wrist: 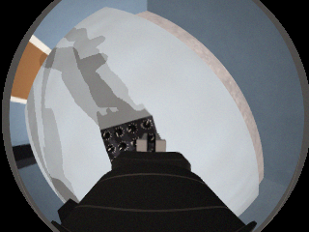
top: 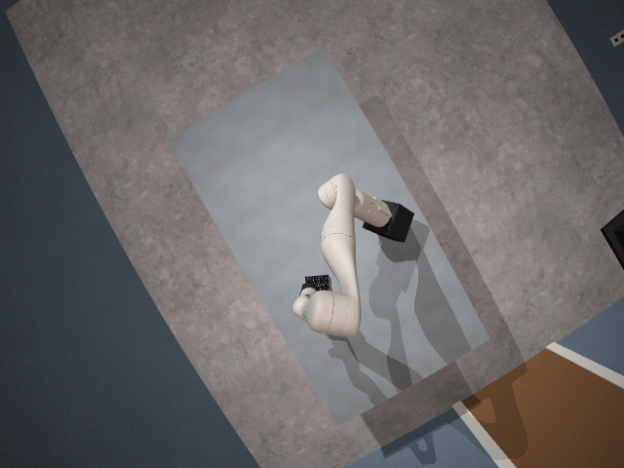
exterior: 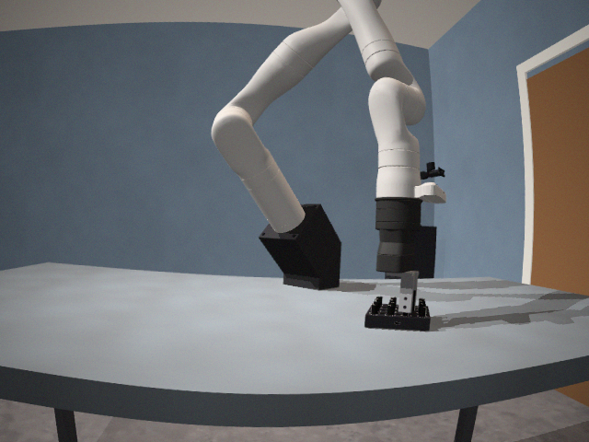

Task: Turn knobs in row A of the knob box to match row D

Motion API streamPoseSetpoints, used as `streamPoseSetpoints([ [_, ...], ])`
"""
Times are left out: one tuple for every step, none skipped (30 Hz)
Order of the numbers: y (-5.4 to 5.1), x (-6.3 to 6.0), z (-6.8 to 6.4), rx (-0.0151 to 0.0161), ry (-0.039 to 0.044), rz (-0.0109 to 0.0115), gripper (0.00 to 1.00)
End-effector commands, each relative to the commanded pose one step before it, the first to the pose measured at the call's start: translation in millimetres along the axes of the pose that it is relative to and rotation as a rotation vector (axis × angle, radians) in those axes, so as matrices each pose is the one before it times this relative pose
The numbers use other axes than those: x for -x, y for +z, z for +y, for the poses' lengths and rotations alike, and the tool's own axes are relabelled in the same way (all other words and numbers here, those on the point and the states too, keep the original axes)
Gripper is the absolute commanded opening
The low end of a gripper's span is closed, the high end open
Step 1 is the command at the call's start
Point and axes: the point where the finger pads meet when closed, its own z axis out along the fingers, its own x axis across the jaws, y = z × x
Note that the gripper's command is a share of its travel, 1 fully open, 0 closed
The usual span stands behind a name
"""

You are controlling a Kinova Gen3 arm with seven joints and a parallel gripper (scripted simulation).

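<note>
We are seeing the knob box standing toward the desk's right side; our hand is reaching straight down into it, pinching one knob; which one, we cannot tell.

The arm is showing smooth off-white cylindrical links with rounded elbows and thin dark seam lines at the joints. Its base block is appearing black and angular, with small screw holes. The gripper is carrying a black ringed body and grey flat fingers with two holes.
</note>
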Motion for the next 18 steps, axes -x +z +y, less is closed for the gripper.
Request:
streamPoseSetpoints([
  [-0.57,0.09,-0.54,-0.00148,-0.00025,-0.00036,0.3],
  [0.0,0.0,0.0,0.0,-0.00001,0.0,0.3],
  [0.0,0.0,0.0,0.0,0.0,0.0,0.3],
  [0.0,0.0,0.0,0.0,0.0,0.0,0.3],
  [0.0,0.0,0.0,0.0,0.0,0.0,0.3],
  [0.0,0.0,0.0,0.0,0.0,0.0,0.3],
  [0.0,0.0,0.0,0.0,0.0,0.0,0.3],
  [0.0,0.0,0.0,0.0,0.0,0.0,0.3],
  [0.0,0.0,0.0,0.0,0.0,0.0,0.3],
  [0.0,0.0,0.0,0.0,0.0,0.0,0.3],
  [0.0,0.0,0.0,0.0,0.0,0.0,0.3],
  [0.0,0.0,0.0,0.0,0.0,0.0,0.46],
  [0.0,0.0,0.0,0.0,0.0,0.0,0.46],
  [0.0,0.0,0.0,0.0,0.0,0.0,0.46],
  [0.0,0.0,0.0,0.0,0.0,0.0,0.46],
  [0.0,0.0,0.0,0.0,0.0,0.0,0.46],
  [0.0,0.0,0.0,0.0,0.0,0.0,0.46],
  [0.0,0.0,0.0,0.0,0.0,0.0,0.46],
])
